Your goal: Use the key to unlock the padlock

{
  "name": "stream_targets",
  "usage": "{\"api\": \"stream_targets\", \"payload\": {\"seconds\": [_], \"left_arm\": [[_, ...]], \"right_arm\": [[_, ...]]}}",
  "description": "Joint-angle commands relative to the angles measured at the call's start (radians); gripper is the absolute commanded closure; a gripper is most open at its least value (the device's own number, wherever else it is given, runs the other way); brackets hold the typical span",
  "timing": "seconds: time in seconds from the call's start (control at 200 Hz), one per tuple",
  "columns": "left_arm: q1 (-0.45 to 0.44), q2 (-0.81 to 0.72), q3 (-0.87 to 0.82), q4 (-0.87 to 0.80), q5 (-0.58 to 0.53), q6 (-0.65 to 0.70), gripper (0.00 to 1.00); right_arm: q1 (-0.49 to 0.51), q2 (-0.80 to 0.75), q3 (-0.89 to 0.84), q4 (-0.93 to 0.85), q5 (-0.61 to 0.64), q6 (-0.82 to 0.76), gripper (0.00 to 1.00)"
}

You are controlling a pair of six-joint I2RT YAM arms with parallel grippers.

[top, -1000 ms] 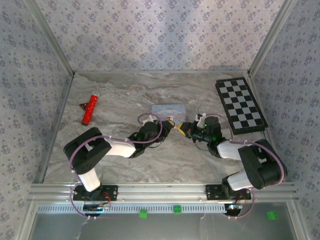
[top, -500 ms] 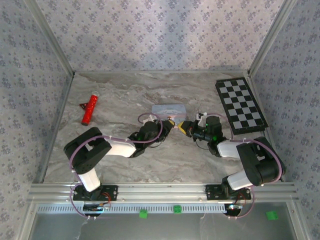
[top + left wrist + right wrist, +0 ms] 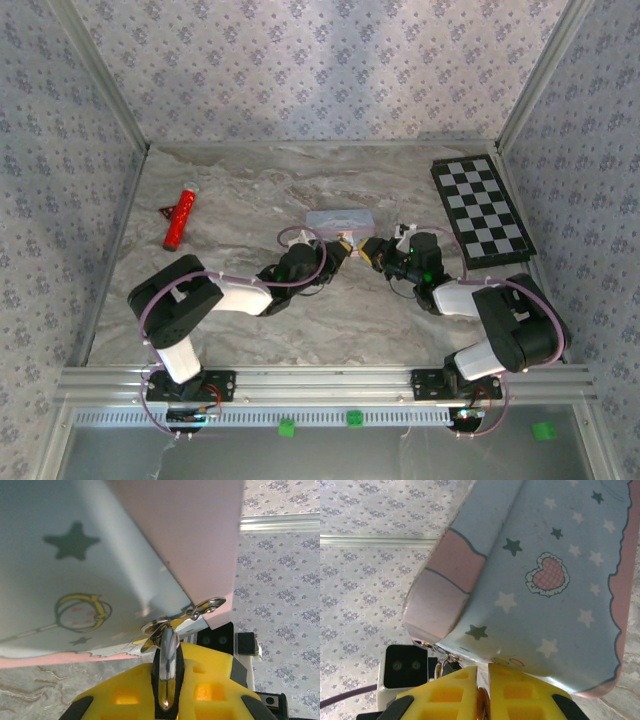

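Left wrist: left pincer (image 3: 167,669) clamps the padlock (image 3: 168,645) at six o'clock of the tin (image 3: 75,555); right pincer (image 3: 482,672) pinches the key (image 3: 481,702).

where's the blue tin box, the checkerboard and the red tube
blue tin box (image 3: 338,217), top external view, middle of its lid
checkerboard (image 3: 480,212), top external view, centre of the board
red tube (image 3: 179,220), top external view, middle of its body
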Motion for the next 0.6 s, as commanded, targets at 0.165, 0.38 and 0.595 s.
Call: {"api": "stream_targets", "payload": {"seconds": [0.165, 0.38, 0.595], "left_arm": [[-0.09, -0.018, 0.013, 0.198, 0.203, -0.016, 1.0], [-0.077, -0.042, 0.029, 0.175, 0.144, -0.017, 1.0], [-0.066, -0.066, 0.042, 0.179, 0.107, -0.024, 1.0]], "right_arm": [[0.074, -0.029, 0.004, 0.116, 0.023, 0.022, 0.96], [0.193, -0.106, -0.038, 0.088, 0.178, 0.031, 1.0], [0.322, -0.178, -0.065, 0.063, 0.367, 0.03, 1.0]]}}
